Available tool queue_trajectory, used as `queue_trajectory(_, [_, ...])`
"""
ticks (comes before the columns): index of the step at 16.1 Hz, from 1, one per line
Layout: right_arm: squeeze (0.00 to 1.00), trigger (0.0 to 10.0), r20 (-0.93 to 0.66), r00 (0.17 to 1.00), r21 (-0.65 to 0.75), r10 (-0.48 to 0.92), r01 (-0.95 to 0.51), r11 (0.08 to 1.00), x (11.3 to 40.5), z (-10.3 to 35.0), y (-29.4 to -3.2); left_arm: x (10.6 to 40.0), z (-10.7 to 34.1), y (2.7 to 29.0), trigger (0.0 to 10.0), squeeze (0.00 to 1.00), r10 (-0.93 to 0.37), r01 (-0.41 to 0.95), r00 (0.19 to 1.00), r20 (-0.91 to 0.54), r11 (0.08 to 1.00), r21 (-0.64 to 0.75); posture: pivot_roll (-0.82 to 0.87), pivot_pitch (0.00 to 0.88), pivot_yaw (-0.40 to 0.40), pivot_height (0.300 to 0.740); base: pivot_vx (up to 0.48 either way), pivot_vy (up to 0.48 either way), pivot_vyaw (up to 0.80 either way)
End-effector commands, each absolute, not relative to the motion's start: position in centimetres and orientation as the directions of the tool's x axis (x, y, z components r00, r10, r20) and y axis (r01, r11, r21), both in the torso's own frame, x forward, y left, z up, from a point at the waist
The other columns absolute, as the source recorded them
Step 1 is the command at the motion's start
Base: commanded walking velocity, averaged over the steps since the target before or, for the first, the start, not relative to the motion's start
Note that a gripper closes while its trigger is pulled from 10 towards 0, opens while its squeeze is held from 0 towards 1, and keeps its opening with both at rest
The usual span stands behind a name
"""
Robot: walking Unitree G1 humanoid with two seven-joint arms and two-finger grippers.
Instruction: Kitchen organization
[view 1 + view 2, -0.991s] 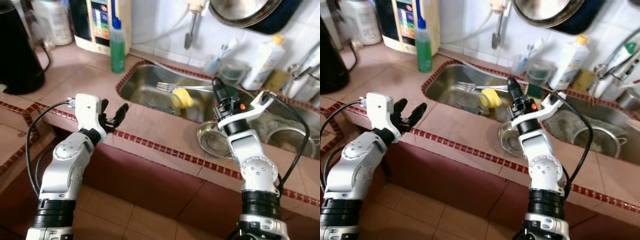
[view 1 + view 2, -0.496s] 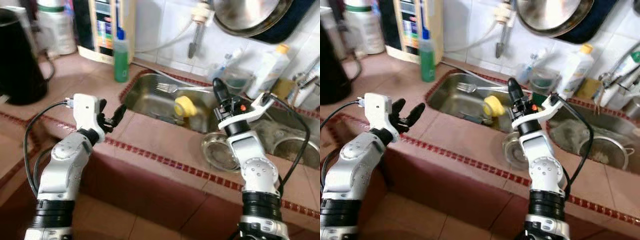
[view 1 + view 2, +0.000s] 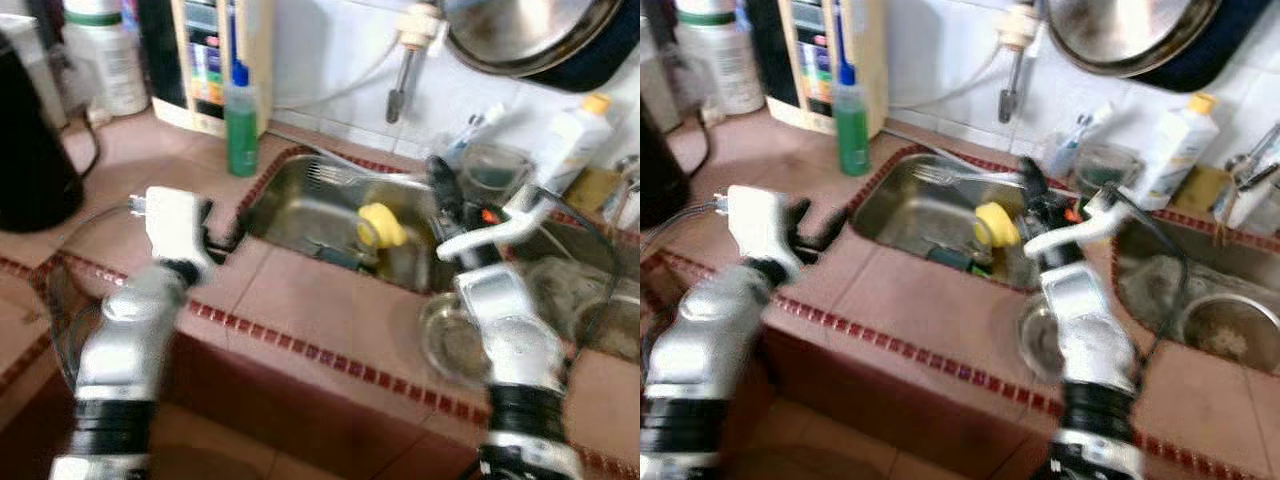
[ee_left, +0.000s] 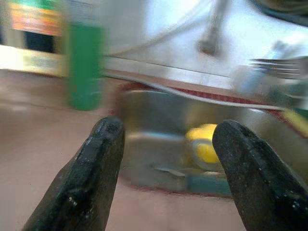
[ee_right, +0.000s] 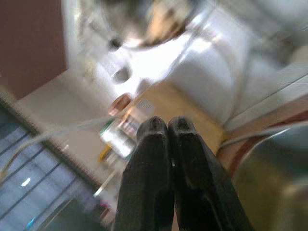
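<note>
- Progress: seemingly early. The sink (image 3: 300,205) holds a yellow cup (image 3: 380,222); a steel bowl (image 3: 452,340) sits on the counter (image 3: 330,300) at the sink's 4 o'clock.
- Left gripper (image 4: 166,159): released, fingers spread, empty, over the counter at the sink's 9 o'clock and aimed at the cup.
- Right gripper (image 5: 166,127): clenched on a fork's handle, raised at the cup's 3 o'clock.
- Surface: reddish tiled counter with red mosaic edging; a second basin at 3 o'clock.
- Room: white tiled wall, hanging pan (image 3: 530,35), green bottle (image 3: 240,125) at the sink's 10 o'clock, black kettle (image 3: 35,150). Head views are blurred.
</note>
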State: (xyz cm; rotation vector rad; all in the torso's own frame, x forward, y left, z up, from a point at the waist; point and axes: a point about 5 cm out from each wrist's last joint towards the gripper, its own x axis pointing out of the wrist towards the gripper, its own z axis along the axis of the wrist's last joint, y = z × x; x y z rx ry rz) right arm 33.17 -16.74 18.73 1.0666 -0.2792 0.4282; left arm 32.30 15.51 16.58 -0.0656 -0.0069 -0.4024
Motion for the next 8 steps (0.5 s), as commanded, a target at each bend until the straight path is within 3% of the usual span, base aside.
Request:
queue_trajectory(1, [0.00, 10.0, 0.454, 0.866, 0.764, 0.211, -0.500, 0.409, 33.30, 19.77, -16.32, 32.31, 17.24, 16.26, 10.0, 0.00, -0.376, 0.377, 0.926, 0.034, 0.925, -0.041, 0.04, 0.000, -0.111, 0.740, 0.330, 0.000, 0.00])
queue_trajectory(6, [0.00, 10.0, 0.448, 0.870, 0.766, 0.207, -0.493, 0.414, 33.26, 19.66, -16.44, 32.26, 17.23, 16.32, 10.0, 0.00, -0.374, 0.375, 0.927, 0.032, 0.926, -0.039, 0.04, 0.000, -0.109, 0.740, 0.337, 0.000, 0.00])
queue_trajectory(8, [0.00, 10.0, 0.372, 0.906, 0.783, 0.204, -0.424, 0.455, 33.83, 19.16, -16.57, 32.28, 17.33, 16.30, 10.0, 0.00, -0.372, 0.372, 0.928, 0.032, 0.928, -0.025, 0.04, 0.000, -0.106, 0.740, 0.000, 0.000, 0.00])
